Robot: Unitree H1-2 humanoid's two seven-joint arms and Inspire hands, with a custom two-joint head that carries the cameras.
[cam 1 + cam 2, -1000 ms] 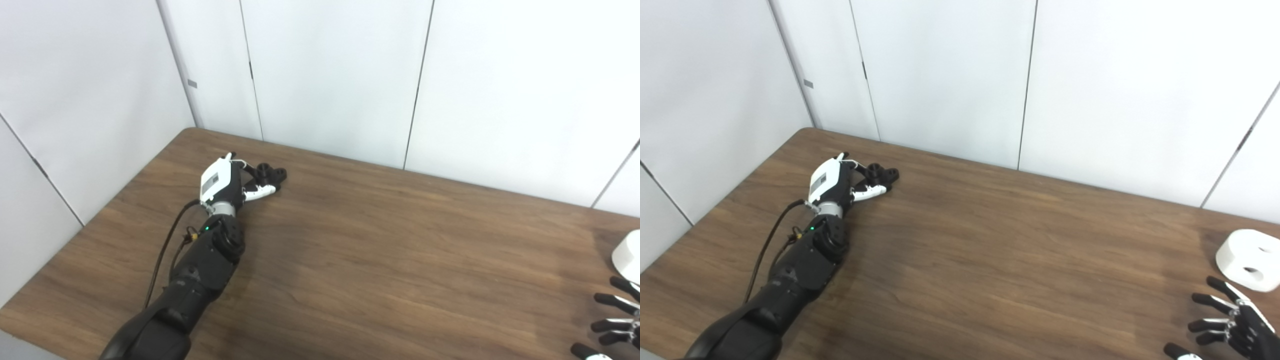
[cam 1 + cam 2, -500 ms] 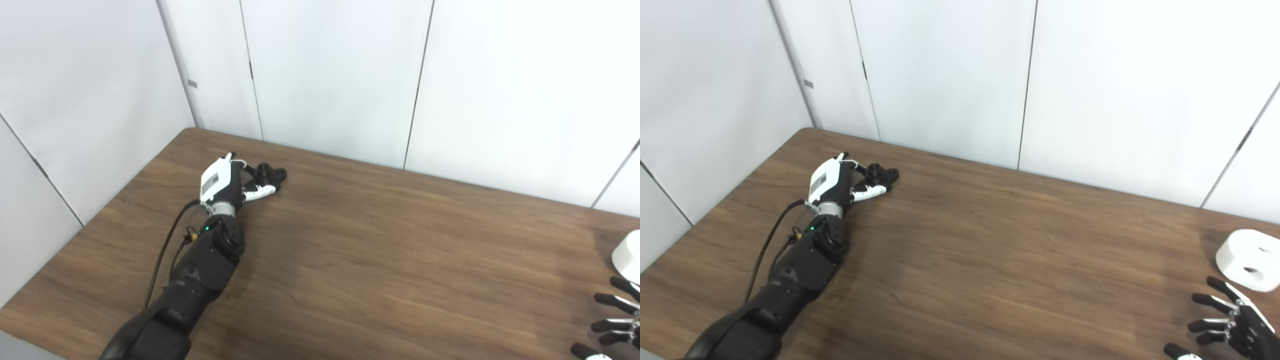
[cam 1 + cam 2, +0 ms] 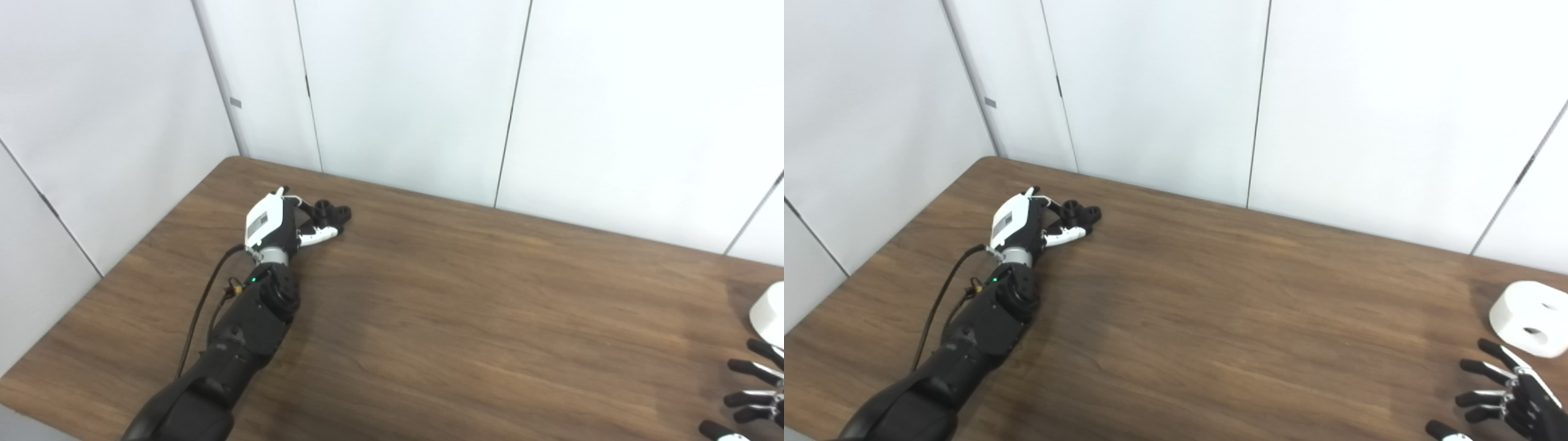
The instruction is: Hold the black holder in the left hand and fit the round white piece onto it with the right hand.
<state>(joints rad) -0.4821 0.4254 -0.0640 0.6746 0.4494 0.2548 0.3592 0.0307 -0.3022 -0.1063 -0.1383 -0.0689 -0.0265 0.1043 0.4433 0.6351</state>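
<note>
Two hands are seen over a brown wooden table [image 3: 1213, 318], set well apart. The left hand [image 3: 272, 222] is stretched to the far left part of the table, where the black holder [image 3: 331, 213] lies on the wood, just right of the palm. The fingers [image 3: 320, 233] are curled around the holder, though a firm grip cannot be confirmed. At the near right edge, the right hand [image 3: 1510, 395] is held spread, with nothing in it. The round white piece [image 3: 1532, 318] is found just beyond its fingertips, apart from them, resting on the table.
</note>
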